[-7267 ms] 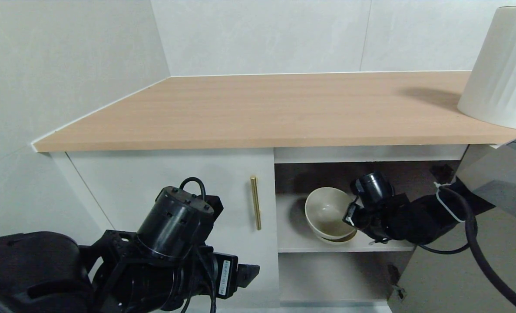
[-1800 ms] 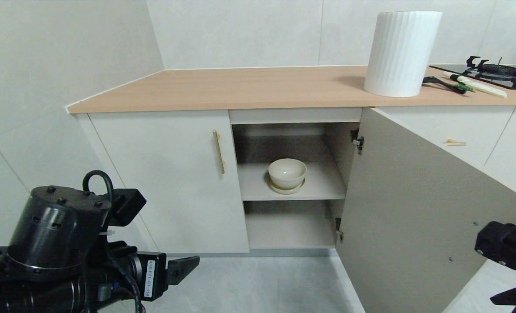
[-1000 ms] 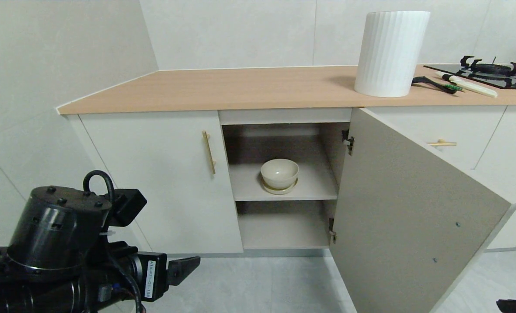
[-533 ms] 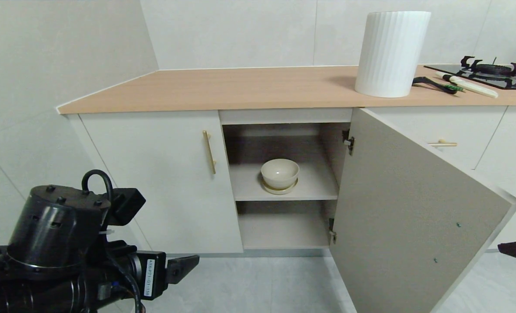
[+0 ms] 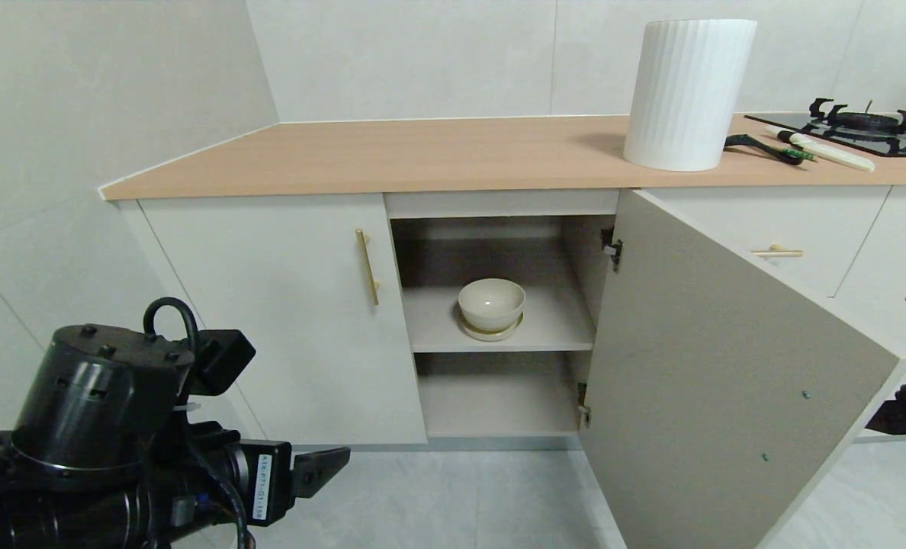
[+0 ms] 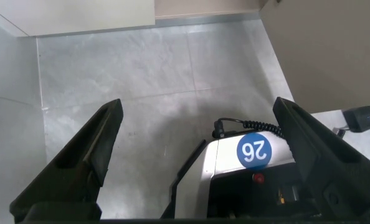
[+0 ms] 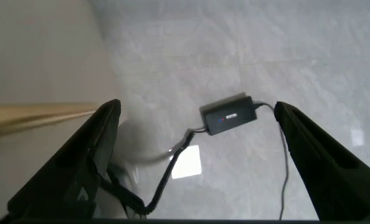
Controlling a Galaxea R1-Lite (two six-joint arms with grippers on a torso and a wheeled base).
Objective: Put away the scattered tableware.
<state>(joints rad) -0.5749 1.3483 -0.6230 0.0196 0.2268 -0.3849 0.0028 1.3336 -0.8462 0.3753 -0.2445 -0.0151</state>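
Head view: left gripper (image 5: pixel 317 468) sits low at the near left over the floor (image 5: pixel 453 496) and holds nothing; its finger spread cannot be read here. The right gripper (image 5: pixel 904 415) shows in part at the right edge, beyond the open cabinet door (image 5: pixel 712 366). The bowl (image 5: pixel 491 303) stands on the upper shelf (image 5: pixel 552 324) of the open compartment, well apart from both grippers and farther back. It is cream, round and upright, mouth up. It rests on a plate (image 5: pixel 491 332) of like colour with a darker rim.

Left wrist view: both fingers (image 6: pixel 88 155) stand wide apart. Nothing sits between them, and the grey floor lies below.

Right wrist view: the fingers (image 7: pixel 91 149) are spread wide and grip nothing. The brass door handle (image 7: pixel 35 118) runs up to one fingertip; contact cannot be judged. A black adapter box (image 7: pixel 227 115) with its cable lies on the floor beyond the gap.
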